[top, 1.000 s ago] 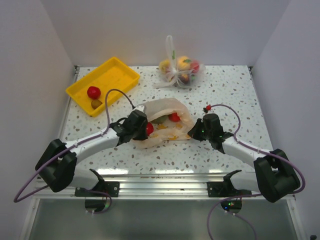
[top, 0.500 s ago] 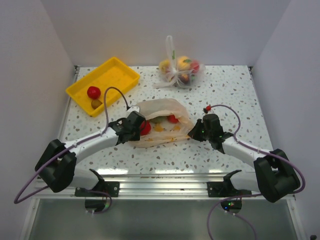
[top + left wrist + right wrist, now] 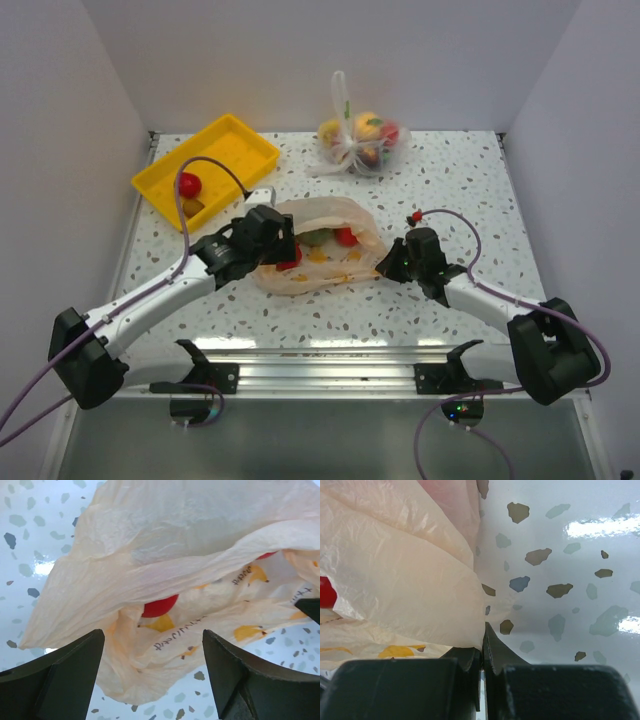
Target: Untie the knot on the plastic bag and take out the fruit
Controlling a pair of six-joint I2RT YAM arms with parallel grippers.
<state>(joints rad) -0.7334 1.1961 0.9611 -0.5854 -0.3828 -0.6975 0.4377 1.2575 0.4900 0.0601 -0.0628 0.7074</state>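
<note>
The plastic bag (image 3: 330, 268) lies in the middle of the overhead view, its mouth gaping toward the left hand (image 3: 280, 248), whose fingers are spread wide with nothing held between them. The bag's right edge is pinched in the right hand (image 3: 483, 635), which is closed tight on the film. No knot can be made out. The step in hand is judged to be the lifting out of the nearest red fruit (image 3: 159, 606). The open fingers are best brought down on either side of it, beneath the upper film, so that no plastic is caught along with it, while the far edge is held as an anchor. Two hands are counted, one peach bag, one clear bag (image 3: 358, 140) at upper centre, and one yellow tray (image 3: 245, 140) at upper left of the counter (image 3: 450, 190). Three fruits are visible in the peach bag: the nearest red fruit, the other red fruit (image 3: 347, 236) and the green fruit (image 3: 316, 238). Two lie in the tray: the red tray fruit (image 3: 188, 184) and the brown tray fruit (image 3: 193, 207).
</note>
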